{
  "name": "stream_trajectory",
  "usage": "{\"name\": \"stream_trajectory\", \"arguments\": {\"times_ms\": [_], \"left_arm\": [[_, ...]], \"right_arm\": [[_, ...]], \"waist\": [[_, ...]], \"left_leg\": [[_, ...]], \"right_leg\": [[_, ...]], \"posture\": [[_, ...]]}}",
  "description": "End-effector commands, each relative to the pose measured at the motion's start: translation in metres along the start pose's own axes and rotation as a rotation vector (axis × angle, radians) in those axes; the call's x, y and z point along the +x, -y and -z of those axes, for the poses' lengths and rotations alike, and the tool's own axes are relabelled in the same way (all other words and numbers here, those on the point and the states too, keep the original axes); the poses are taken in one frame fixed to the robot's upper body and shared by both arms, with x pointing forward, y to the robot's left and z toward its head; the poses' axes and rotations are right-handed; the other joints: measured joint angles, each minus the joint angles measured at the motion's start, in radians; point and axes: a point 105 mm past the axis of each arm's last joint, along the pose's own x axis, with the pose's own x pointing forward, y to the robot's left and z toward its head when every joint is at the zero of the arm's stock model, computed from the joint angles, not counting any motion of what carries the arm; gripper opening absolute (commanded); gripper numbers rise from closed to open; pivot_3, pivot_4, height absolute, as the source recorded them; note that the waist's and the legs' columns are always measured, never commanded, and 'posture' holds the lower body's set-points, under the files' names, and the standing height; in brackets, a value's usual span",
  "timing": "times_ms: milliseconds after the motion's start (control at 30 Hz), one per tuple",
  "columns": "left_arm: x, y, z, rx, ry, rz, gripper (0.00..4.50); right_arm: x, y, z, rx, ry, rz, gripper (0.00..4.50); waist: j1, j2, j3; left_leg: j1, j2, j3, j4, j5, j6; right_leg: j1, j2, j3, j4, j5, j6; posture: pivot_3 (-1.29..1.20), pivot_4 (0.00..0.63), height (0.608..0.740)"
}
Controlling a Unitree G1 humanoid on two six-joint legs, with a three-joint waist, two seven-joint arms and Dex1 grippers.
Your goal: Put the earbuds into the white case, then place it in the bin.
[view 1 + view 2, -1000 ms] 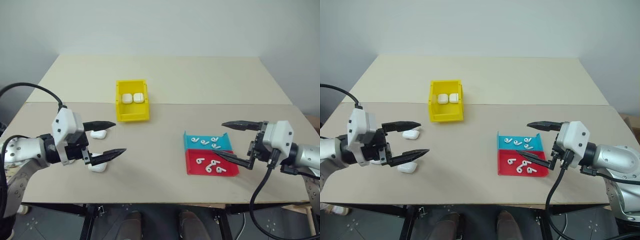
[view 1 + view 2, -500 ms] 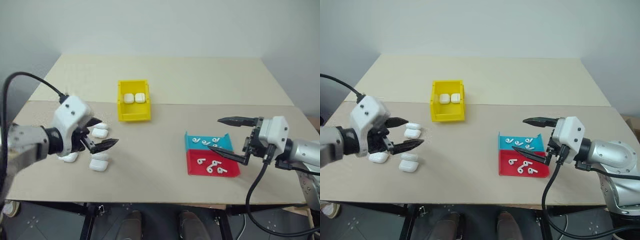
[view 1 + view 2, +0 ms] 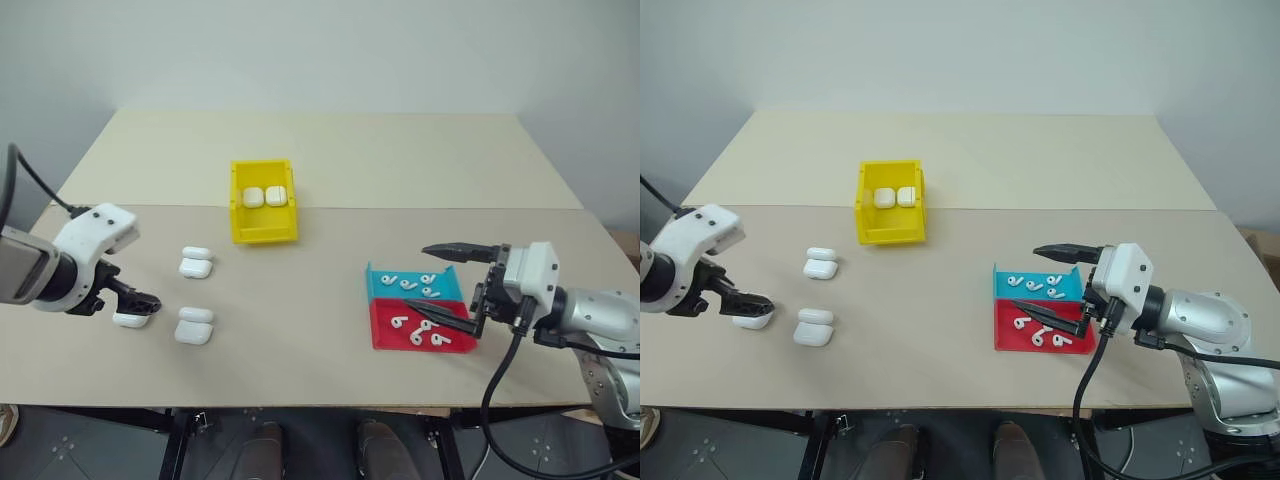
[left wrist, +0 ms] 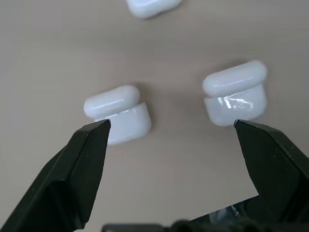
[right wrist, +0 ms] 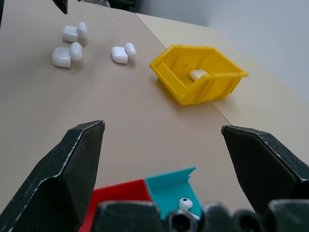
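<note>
Several white earbuds [image 3: 409, 284] lie in a blue tray [image 3: 380, 288] and a red tray [image 3: 385, 338] at the right. My right gripper [image 3: 447, 287] hangs open and level just above these trays, holding nothing. Three white cases with lids flipped up stand on the table at the left: one case [image 3: 131, 320], a second [image 3: 194, 326] and a third [image 3: 196, 262]. My left gripper [image 3: 140, 303] points down, open, just above the leftmost case; in its wrist view two cases [image 4: 118, 113] [image 4: 236, 99] lie past its spread fingers [image 4: 82, 179]. The yellow bin [image 3: 240, 205] holds two shut cases.
The bin stands mid-table beside the seam between the two tabletops [image 3: 450, 208]. The trays sit near the front right edge. In the right wrist view the bin [image 5: 212, 82] and the three cases [image 5: 67, 53] lie beyond the trays.
My left arm has swung out to the left and tipped its gripper from level to pointing down, uncovering the leftmost case. The right gripper has stayed open over the trays.
</note>
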Motion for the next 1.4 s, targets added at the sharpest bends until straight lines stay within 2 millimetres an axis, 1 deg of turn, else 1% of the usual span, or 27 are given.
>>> {"name": "stream_trajectory", "arguments": {"times_ms": [33, 200, 333, 433, 633, 833, 1000, 1233, 1400], "left_arm": [[-0.003, -0.008, 0.003, -0.054, -0.008, -0.028, 4.46], [0.006, -0.019, 0.011, -0.144, -0.047, -0.048, 4.46], [0.014, -0.028, 0.015, -0.195, -0.079, -0.080, 4.46], [0.019, -0.029, 0.016, -0.201, -0.091, -0.091, 4.46], [0.038, -0.029, 0.010, -0.222, -0.105, -0.098, 4.46], [0.047, -0.028, 0.007, -0.238, -0.110, -0.094, 4.46], [0.057, -0.033, 0.011, -0.277, -0.129, -0.116, 4.46], [0.067, -0.034, 0.015, -0.284, -0.147, -0.123, 4.46], [0.074, -0.029, 0.018, -0.280, -0.163, -0.093, 4.46]], "right_arm": [[0.002, 0.001, -0.010, -0.041, 0.030, -0.013, 4.50], [0.004, 0.004, -0.012, -0.040, 0.030, -0.020, 4.50], [0.004, 0.001, -0.012, -0.028, 0.024, -0.026, 4.50], [0.003, 0.000, -0.012, -0.024, 0.022, -0.026, 4.50], [0.002, -0.001, -0.014, -0.021, 0.017, -0.015, 4.50], [0.000, -0.004, -0.015, -0.019, 0.009, -0.002, 4.50], [-0.003, -0.004, -0.017, -0.020, 0.001, 0.011, 4.50], [-0.003, -0.003, -0.017, -0.022, -0.004, 0.018, 4.50], [-0.002, -0.002, -0.018, -0.026, -0.005, 0.018, 4.50]], "waist": [[0.000, 0.000, 0.000], [0.001, 0.000, 0.000], [0.002, 0.000, 0.000], [0.003, 0.000, 0.000], [0.004, 0.000, 0.000], [0.002, 0.000, 0.000], [0.004, -0.001, 0.000], [0.004, -0.001, 0.000], [0.004, -0.001, -0.001]], "left_leg": [[-0.001, 0.000, 0.000, 0.000, 0.000, 0.000], [-0.002, 0.000, 0.000, 0.000, 0.000, 0.000], [0.000, 0.000, 0.000, 0.000, 0.000, 0.000], [-0.002, -0.001, 0.000, 0.000, 0.000, 0.000], [-0.002, -0.001, 0.000, 0.000, 0.000, 0.000], [-0.003, -0.001, 0.000, 0.001, 0.000, 0.000], [-0.003, -0.001, -0.001, 0.001, 0.000, 0.000], [-0.003, -0.001, -0.001, 0.001, 0.000, 0.000], [-0.001, -0.002, -0.001, 0.001, 0.000, 0.000]], "right_leg": [[0.000, 0.000, 0.000, 0.000, 0.000, 0.000], [-0.001, -0.001, 0.000, 0.000, 0.000, 0.000], [0.000, -0.001, 0.000, 0.000, 0.000, 0.000], [-0.001, -0.001, 0.000, 0.000, 0.000, 0.000], [-0.001, -0.001, -0.001, 0.000, 0.000, 0.000], [-0.002, -0.001, -0.001, 0.000, 0.000, 0.000], [-0.001, -0.001, -0.001, 0.001, 0.000, 0.000], [-0.001, -0.001, -0.001, 0.000, 0.000, 0.000], [0.000, -0.001, -0.001, 0.001, 0.000, 0.000]], "posture": [[0.00, 0.150, 0.740], [0.00, 0.150, 0.740], [0.00, 0.150, 0.740], [0.00, 0.150, 0.740], [0.00, 0.150, 0.740], [0.00, 0.150, 0.740], [0.00, 0.150, 0.740], [0.00, 0.150, 0.740], [0.00, 0.150, 0.740]]}}
